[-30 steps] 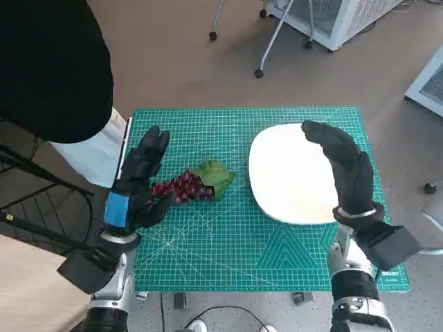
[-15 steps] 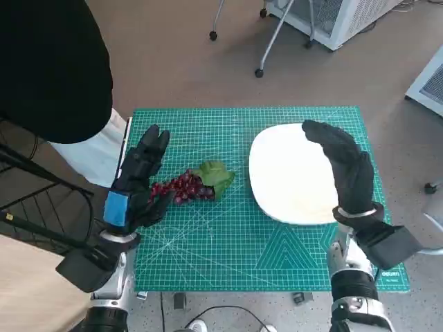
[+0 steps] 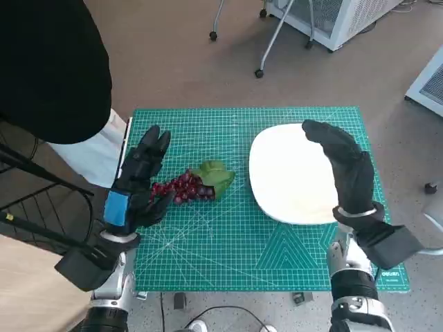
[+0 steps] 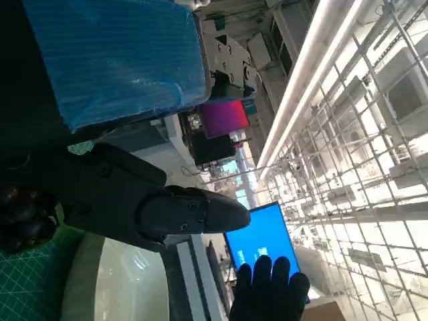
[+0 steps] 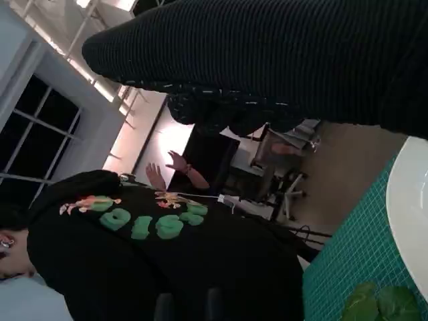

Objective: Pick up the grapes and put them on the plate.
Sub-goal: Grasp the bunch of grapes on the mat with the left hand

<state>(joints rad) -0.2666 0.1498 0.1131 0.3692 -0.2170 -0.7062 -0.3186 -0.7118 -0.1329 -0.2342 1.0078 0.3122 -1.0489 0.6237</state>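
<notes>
Barely anything is changing from a second ago: the left hand (image 3: 136, 181) is still hovering at the left end of the grapes (image 3: 181, 187), fingers spread, thumb well above the bunch, nothing gripped yet (so the pick-up is still pending). The grapes, dark red and knobbly with a crinkled green leaf (image 3: 214, 176), are lying on the gridded green mat (image 3: 228, 249), left of the plate (image 3: 287, 180). That plate is looking smooth, white, rounded. Over it the right hand (image 3: 346, 169) is hanging open, empty.
</notes>
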